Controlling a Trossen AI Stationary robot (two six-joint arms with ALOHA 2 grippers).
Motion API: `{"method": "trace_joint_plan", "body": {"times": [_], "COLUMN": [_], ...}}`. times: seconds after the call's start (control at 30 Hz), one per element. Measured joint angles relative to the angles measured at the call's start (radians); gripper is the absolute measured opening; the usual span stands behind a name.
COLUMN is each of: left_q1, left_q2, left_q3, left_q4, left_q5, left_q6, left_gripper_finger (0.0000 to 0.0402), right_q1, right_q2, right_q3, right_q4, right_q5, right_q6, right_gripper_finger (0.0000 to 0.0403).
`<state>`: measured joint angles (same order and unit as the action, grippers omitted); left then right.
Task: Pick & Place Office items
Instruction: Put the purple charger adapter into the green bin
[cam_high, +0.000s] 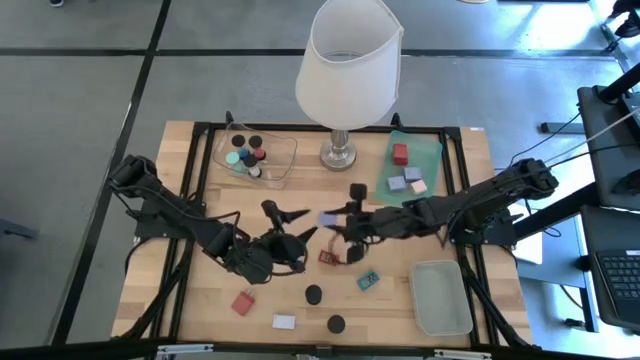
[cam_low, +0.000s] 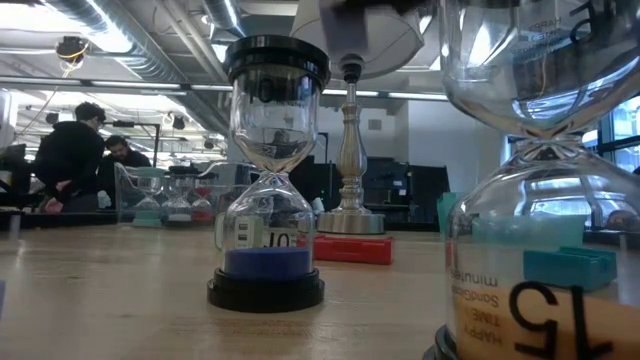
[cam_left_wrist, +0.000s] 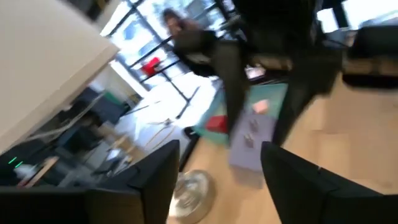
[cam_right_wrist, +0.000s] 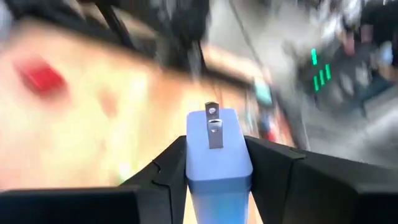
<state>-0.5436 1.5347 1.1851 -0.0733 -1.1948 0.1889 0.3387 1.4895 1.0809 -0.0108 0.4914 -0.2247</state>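
Clutter rings your working spot on the wooden surface (cam_high: 200, 300). The lamp (cam_high: 348, 60) stands at the far middle, its white shade hanging over its metal base. To its left, the clear tray (cam_high: 283, 165) holds several round-capped pieces in black, teal and red. To its right, the green tray (cam_high: 432, 150) carries a red block (cam_high: 400, 153) and three paler blocks. A grey-green tray (cam_high: 440, 297) sits near the front right corner.

Loose items lie along the front: a red block (cam_high: 242, 302), a white block (cam_high: 284, 321), two black caps (cam_high: 314, 294) and (cam_high: 335, 323), a teal piece (cam_high: 369, 281) and a flat red tag (cam_high: 327, 257). From surface height you see a blue-sand hourglass (cam_low: 266, 175) close up, a second one (cam_low: 530, 180) nearer still, and people in the room behind.

Both arms meet at the middle, just in front of the lamp base. Your right gripper (cam_right_wrist: 219, 171) has its jaws closed on a lavender charger block (cam_right_wrist: 217, 158), prongs pointing away from the wrist; from above, that block (cam_high: 328, 218) shows between the two grippers. Your left gripper (cam_left_wrist: 217, 165) faces it with its jaws parted and nothing between them; in its wrist view, the lavender block (cam_left_wrist: 252, 140) sits just beyond the fingertips.
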Motion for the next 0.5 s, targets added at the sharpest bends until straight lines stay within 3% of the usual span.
{"method": "trace_joint_plan", "body": {"times": [0.1, 0.23, 0.37, 0.5], "left_q1": [0.009, 0.028, 0.054, 0.082], "left_q2": [0.0, 0.001, 0.001, 0.001], "left_q3": [0.0, 0.0, 0.0, 0.0], "left_q4": [-0.037, -0.092, -0.161, -0.238], "left_q5": [-0.061, -0.07, -0.038, 0.036], "left_q6": [-0.059, -0.133, -0.215, -0.304], "left_gripper_finger": [0.0244, 0.0252, 0.0251, 0.0252], "right_q1": [-0.019, -0.062, -0.105, -0.155], "right_q2": [-0.044, -0.108, -0.154, -0.162], "right_q3": [-0.001, 0.0, 0.0, -0.039], "right_q4": [-0.205, -0.53, -0.779, -0.881], "right_q5": [0.056, 0.07, 0.098, 0.136], "right_q6": [0.13, 0.376, 0.562, 0.624], "right_gripper_finger": [0.0126, 0.0126, 0.0126, 0.0126]}}
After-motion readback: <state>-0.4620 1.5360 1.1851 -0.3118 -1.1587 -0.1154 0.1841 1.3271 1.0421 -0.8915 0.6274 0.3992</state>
